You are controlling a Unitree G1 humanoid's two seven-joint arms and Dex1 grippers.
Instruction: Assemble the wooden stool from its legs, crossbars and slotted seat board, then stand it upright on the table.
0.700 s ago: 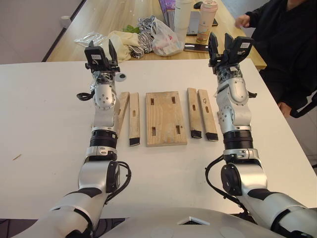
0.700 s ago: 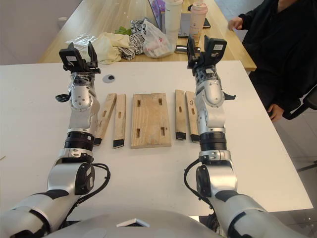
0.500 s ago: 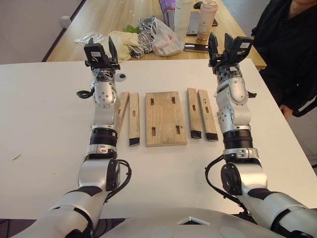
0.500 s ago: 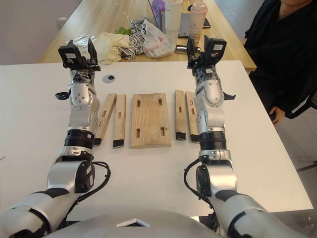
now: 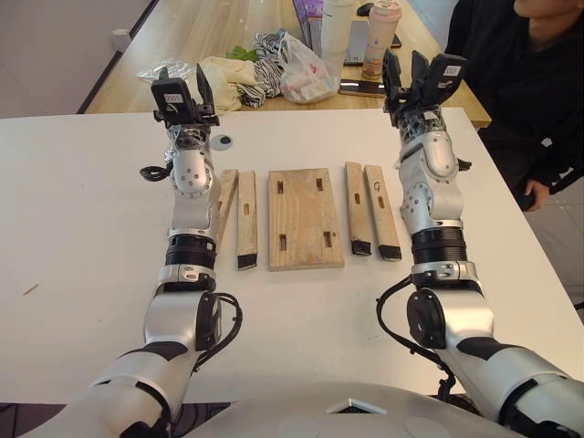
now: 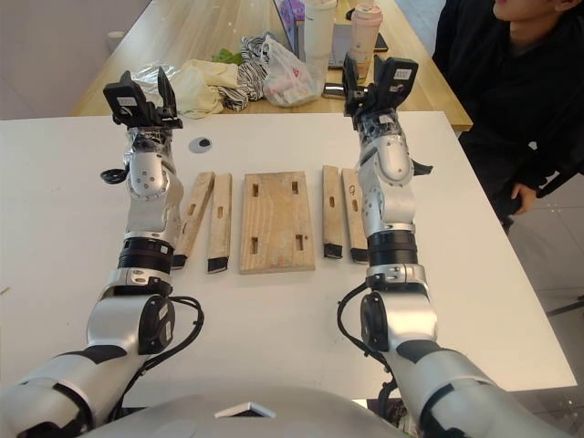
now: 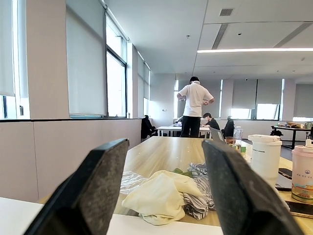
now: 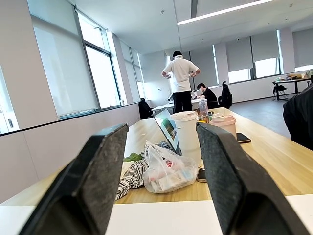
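Nothing is built yet, so this looks like the very start of the job. The seat board [image 5: 306, 217] lies flat in the middle of the white worktop [image 5: 82, 237]. It has four little slots cut in it.

At 9 o'clock from the board lie two long sticks of wood. The inner left piece [image 5: 247, 217] is straight. The outer left piece [image 5: 225, 203] is tilted a bit, and part of it is hidden under the left arm [image 5: 193, 182]. At 3 o'clock from the board lie the inner right piece [image 5: 357, 208] and the outer right piece [image 5: 383, 212], side by side and almost touching. I cannot tell which sticks are legs and which are crossbars.

The left jaws are at 11 o'clock from the board, near the far edge of the worktop. They are about half open and hold nothing. The right arm [image 5: 429, 173] reaches out the same way. The right jaws are at 1 o'clock from the board, also about half open and holding nothing. Both pairs of jaws point away, toward the other table, not down at the wood.

I think the next move is to pick up one stick. For that, an arm needs to pull back toward the sticks, tip its jaws down, and close them on the stick's thin sides. Then the stick's end must line up with a slot in the board.
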